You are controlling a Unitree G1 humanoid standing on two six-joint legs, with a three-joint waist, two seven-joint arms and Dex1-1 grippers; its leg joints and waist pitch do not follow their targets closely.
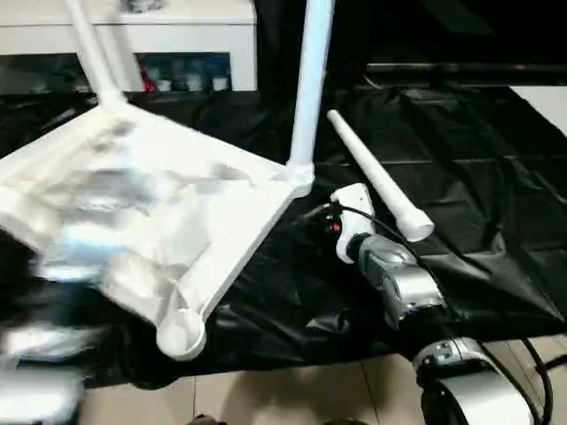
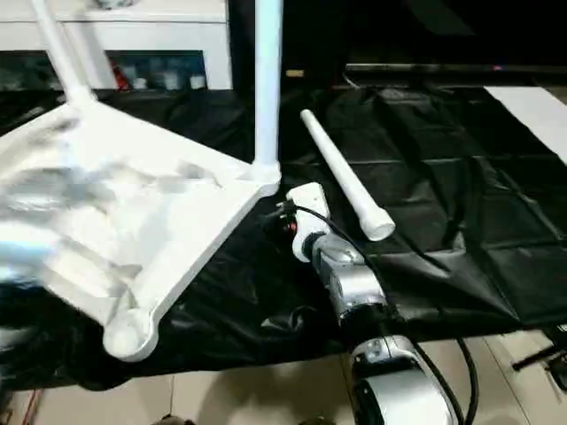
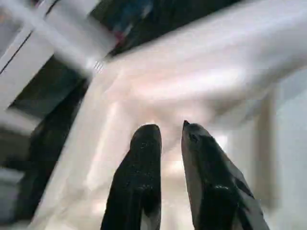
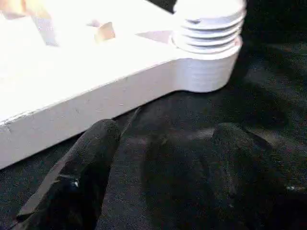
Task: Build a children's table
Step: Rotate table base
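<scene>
Item: children's table, part-built. Tabletop (image 1: pixel 151 239) inverted and tilted on black sheeting (image 1: pixel 478 212) spread over a work table, ribbed underside up. Two legs fitted: one upright in the right far corner socket (image 1: pixel 312 88), one at the far left corner (image 1: pixel 93 53). Near corner socket (image 1: pixel 182 335) empty. One loose leg (image 1: pixel 376 181) lying on the sheeting just right of the tabletop, flared end toward the near right. Fourth leg not located. White cabinet (image 1: pixel 133 35) with glass doors at far left, not part of the set.

Step in hand (judged): fetching the loose leg for an open socket. Advice: grasp the loose leg toward mid-length for balance, align the end meant for the socket with the socket axis before pressing, steady the tilted tabletop with the other arm so the slab does not slide on the slick sheeting.

Right end effector (image 4: pixel 158 158): wide open, empty, fingers low over the sheeting just beside the tabletop edge below the fitted right corner; near the loose leg but not on it. Contact with the sheeting itself not determinable.

Left end effector (image 3: pixel 165 136): black fingers (image 3: pixel 141 158) narrowly parted, close over the white ribbed underside at the left of the tabletop; nothing visibly between the fingers, grip or touch not determinable through motion blur.
</scene>
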